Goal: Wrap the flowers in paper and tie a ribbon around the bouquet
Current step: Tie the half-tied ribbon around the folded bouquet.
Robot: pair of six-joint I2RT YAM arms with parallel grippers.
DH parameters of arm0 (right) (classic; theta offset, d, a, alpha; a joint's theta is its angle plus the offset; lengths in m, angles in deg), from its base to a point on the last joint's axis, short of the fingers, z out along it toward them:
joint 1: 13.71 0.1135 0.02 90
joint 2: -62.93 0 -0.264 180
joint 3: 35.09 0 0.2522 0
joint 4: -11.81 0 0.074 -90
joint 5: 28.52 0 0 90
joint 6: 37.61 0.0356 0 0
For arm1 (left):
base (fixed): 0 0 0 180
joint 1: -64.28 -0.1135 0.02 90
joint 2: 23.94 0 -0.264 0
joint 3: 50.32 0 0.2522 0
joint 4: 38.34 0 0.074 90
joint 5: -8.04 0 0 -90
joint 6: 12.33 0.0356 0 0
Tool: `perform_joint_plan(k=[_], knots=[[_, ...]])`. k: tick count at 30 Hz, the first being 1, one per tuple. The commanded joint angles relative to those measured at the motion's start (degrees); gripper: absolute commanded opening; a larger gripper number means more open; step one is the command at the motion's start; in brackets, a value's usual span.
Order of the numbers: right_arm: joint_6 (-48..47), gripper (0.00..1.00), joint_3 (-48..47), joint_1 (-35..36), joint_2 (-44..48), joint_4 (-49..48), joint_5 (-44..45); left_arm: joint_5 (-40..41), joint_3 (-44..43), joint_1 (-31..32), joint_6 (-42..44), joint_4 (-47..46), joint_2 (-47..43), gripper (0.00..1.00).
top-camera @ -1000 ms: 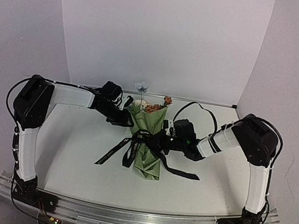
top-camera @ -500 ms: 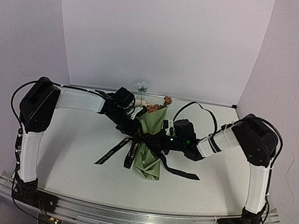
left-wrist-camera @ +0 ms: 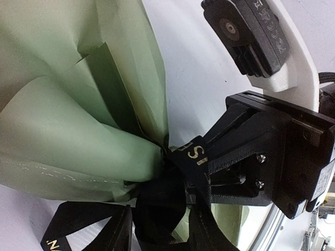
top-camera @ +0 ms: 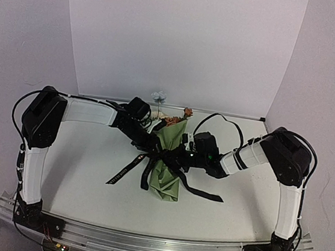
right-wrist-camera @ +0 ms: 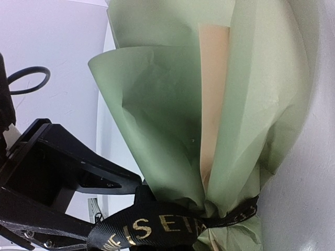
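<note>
The bouquet lies mid-table: olive-green paper (top-camera: 164, 177) in a cone, pinched at the waist, tan reverse (right-wrist-camera: 213, 94) showing inside. The flowers (top-camera: 171, 120) stick out of the far end, one pale blue bloom (top-camera: 159, 95) highest. The black lettered ribbon (top-camera: 159, 155) circles the waist, its tails trailing left (top-camera: 123, 172) and right (top-camera: 203, 194). My right gripper (top-camera: 175, 156) is shut on the ribbon (left-wrist-camera: 194, 152) right at the waist. My left gripper (left-wrist-camera: 159, 232) stands open from the other side, a dark ribbon loop (left-wrist-camera: 157, 201) between its fingers.
White walls close in the back and both sides. An aluminium rail (top-camera: 154, 245) runs along the near edge by the arm bases. The right arm's black cable (top-camera: 219, 119) loops up beside the blooms.
Over the last second my left gripper has swung right and come in to the bouquet's waist. The ribbon tails shifted slightly. My right gripper has held its place.
</note>
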Motion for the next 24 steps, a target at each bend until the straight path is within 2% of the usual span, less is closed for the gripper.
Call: perform_joint_plan(k=[1, 8, 15, 19, 24], knots=[[-1.3, 0.0, -2.2, -0.2, 0.6, 0.2, -0.1, -1.2, -3.6, -0.1, 1.4, -0.2, 0.8, 0.4], [-1.7, 0.0, -2.6, -0.2, 0.8, 0.8, -1.1, -1.7, -4.8, 0.0, 1.4, 0.1, 2.0, 0.41], [-2.1, 0.0, -2.7, -0.2, 1.3, 1.0, -1.7, -1.1, -5.5, 0.0, 1.2, 0.9, 3.4, 0.36], [-2.2, 0.0, -2.7, -0.2, 1.4, 1.1, -2.0, -1.3, -5.8, 0.0, 0.7, 0.6, 3.6, 0.28], [-3.1, 0.0, -1.3, -0.2, 2.9, 1.9, -1.6, -0.4, -4.8, 0.0, -1.2, -1.3, 2.4, 0.1]])
